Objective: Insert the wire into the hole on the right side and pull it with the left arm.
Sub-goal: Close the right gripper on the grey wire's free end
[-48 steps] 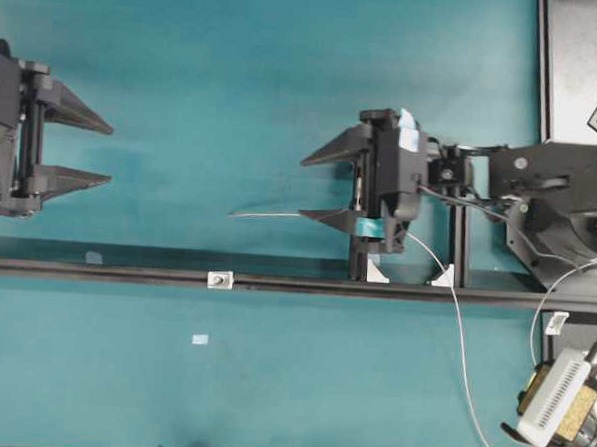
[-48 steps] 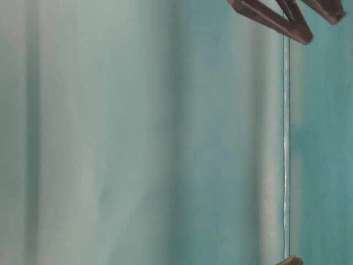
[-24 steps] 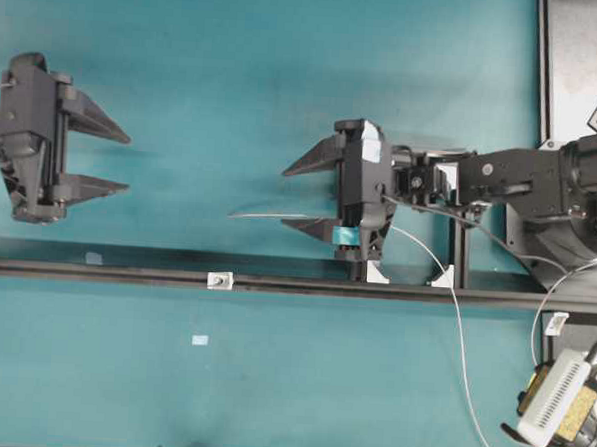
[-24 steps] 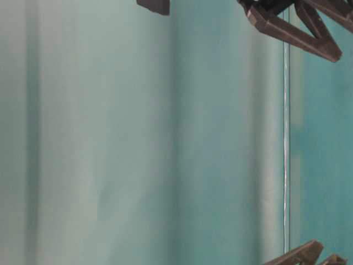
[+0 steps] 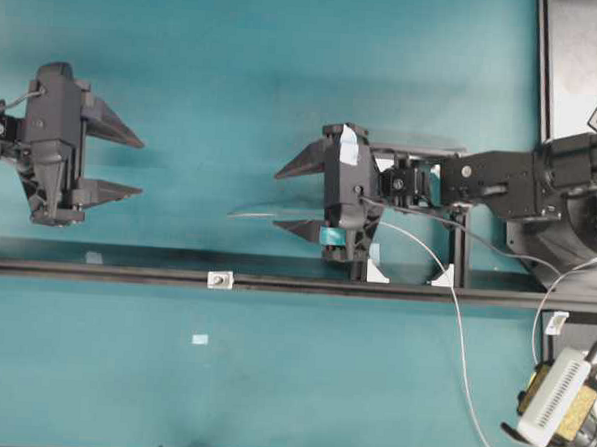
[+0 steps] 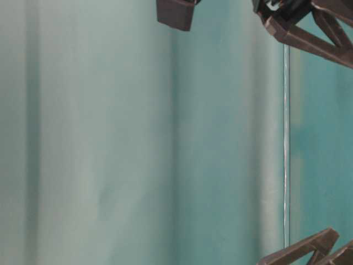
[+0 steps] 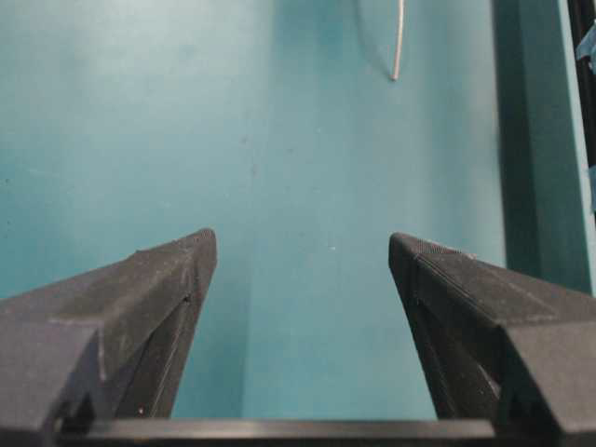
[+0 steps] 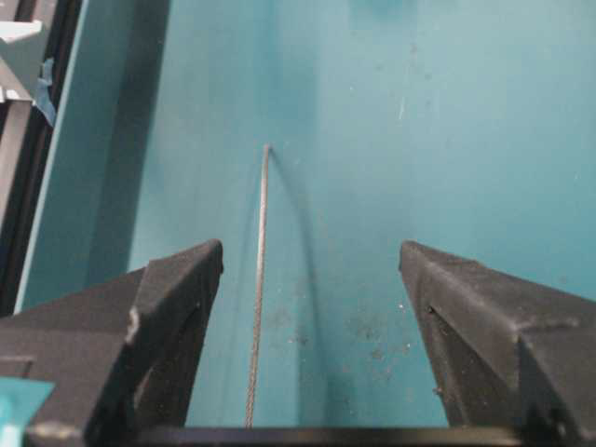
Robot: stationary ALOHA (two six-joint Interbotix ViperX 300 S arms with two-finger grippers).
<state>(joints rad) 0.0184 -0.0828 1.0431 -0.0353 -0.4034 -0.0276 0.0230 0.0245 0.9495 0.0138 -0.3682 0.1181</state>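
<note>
Overhead, the black left arm's gripper (image 5: pixel 121 162) and the teal-taped black right gripper (image 5: pixel 292 198) face each other, jaws spread wide and empty. This view shows the small silver-white block with the hole (image 5: pixel 218 279), on the dark rail at 7 o'clock from the right gripper. The thin pale grey wire (image 5: pixel 264 213) ends free beside the right gripper's lower finger. At table level the wire (image 6: pixel 285 143) is not visible. The left wrist view shows its tip (image 7: pixel 399 42) at 12 o'clock above the teal tabletop (image 7: pixel 140 121). The right wrist view shows it (image 8: pixel 259 279) between the fingers, untouched. Both grippers have advanced toward each other since earlier.
</note>
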